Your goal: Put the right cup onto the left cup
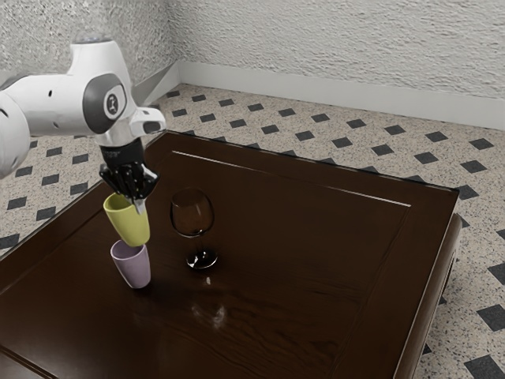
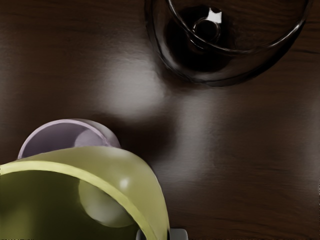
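Observation:
My gripper [image 1: 140,203] is shut on the yellow cup [image 1: 132,225], pinching its wall at the rim. In the wrist view the tips of my gripper [image 2: 161,234] stand on either side of the wall of the yellow cup [image 2: 142,182]. The yellow cup hangs slightly tilted, its mouth upward, its base close to the rim of the purple cup [image 1: 136,268]. That lower cup stands on the table; in the wrist view the yellow cup hides part of the purple cup [image 2: 60,136]. Whether the cups touch, I cannot tell.
A clear stemmed glass [image 1: 192,213] stands close beside the cups, toward the exterior view's right; the wrist view also has this glass [image 2: 200,75]. All stand on a dark wooden table [image 1: 316,260] with a raised edge.

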Robot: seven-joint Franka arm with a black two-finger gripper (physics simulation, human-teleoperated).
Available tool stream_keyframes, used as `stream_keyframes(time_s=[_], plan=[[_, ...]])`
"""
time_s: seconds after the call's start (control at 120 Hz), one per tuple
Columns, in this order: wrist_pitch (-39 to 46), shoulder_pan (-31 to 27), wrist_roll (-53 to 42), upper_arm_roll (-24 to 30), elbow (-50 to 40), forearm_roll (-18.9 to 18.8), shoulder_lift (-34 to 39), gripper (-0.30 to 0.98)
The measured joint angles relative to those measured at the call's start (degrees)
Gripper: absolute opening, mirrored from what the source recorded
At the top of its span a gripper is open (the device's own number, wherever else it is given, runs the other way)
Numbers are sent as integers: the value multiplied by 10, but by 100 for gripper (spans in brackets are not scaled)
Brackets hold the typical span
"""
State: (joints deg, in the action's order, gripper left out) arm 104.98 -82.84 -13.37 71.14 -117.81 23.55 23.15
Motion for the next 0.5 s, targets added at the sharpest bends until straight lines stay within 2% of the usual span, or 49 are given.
stream_keyframes(time_s=[0.333, 0.5], plan=[[6, -29, 12, 1, -14, 10, 5, -10], [11, -73, 16, 38, -10, 9, 5, -10]])
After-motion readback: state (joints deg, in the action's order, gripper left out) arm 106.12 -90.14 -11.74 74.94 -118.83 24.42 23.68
